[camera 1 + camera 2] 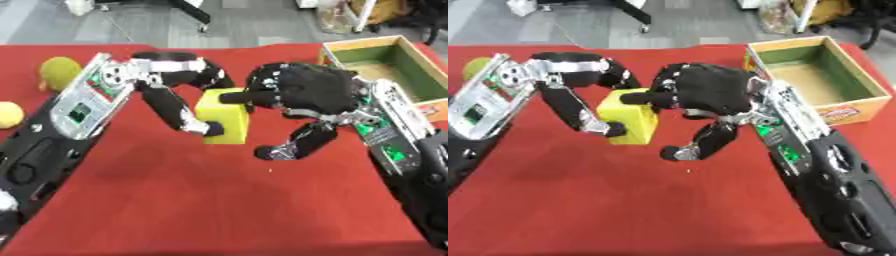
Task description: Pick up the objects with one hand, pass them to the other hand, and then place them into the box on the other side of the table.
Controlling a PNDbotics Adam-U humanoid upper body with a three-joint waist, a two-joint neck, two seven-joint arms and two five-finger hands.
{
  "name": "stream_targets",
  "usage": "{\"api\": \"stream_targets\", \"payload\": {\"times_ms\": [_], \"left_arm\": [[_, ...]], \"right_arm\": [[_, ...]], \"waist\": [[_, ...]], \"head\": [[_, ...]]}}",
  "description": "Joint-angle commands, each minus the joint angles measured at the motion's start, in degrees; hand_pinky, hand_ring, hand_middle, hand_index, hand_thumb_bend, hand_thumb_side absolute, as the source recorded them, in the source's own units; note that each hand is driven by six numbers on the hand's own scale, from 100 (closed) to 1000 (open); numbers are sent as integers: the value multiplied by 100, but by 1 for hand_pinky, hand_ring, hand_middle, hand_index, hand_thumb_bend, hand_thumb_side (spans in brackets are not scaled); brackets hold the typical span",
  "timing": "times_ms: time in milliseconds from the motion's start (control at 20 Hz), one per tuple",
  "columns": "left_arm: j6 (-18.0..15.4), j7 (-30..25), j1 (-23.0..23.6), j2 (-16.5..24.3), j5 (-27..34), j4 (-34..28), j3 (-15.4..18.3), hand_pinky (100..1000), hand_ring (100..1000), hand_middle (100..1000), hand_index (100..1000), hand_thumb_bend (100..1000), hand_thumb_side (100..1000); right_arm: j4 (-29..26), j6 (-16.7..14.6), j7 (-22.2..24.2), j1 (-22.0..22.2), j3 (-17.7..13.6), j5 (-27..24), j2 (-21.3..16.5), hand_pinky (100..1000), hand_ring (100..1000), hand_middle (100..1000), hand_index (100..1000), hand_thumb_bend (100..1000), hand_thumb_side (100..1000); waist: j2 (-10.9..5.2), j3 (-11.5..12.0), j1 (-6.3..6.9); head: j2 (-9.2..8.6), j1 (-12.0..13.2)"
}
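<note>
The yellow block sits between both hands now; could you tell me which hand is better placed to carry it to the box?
Right. The right hand already touches the yellow block, and the box lies on its side of the table; the left hand is farther from the box.

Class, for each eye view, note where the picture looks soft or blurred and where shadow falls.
Left eye view: soft throughout; the yellow foam block has smeared edges. Right eye view: equally soft; a dim shadow lies on the red tablecloth under the right hand; the open cardboard box shows no glare.
</note>
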Motion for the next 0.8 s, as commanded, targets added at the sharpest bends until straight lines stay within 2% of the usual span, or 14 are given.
{"api": "stream_targets", "payload": {"times_ms": [50,300,600,800], "left_arm": [[-32,100,-260,4,191,-275,227,766,605,564,627,252,198],[5,145,-271,-46,322,-303,297,767,604,563,625,250,202],[105,33,-293,-159,492,-409,213,767,604,563,624,251,207],[196,-22,-294,-250,582,-445,171,767,604,562,623,221,215]], "right_arm": [[-10,-152,151,-25,35,142,-129,781,696,655,1000,392,384],[-32,-113,-2,-12,3,210,-129,781,695,650,1000,400,381],[-36,-18,-308,-33,-20,360,-91,780,688,636,1000,424,379],[-23,58,-468,-45,-29,483,-59,779,682,626,1000,428,374]], "waist": [[-41,-16,-38],[-39,-22,-33],[-39,-24,-27],[-40,-25,-26]], "head": [[32,23],[32,22],[32,11],[32,6]]}}
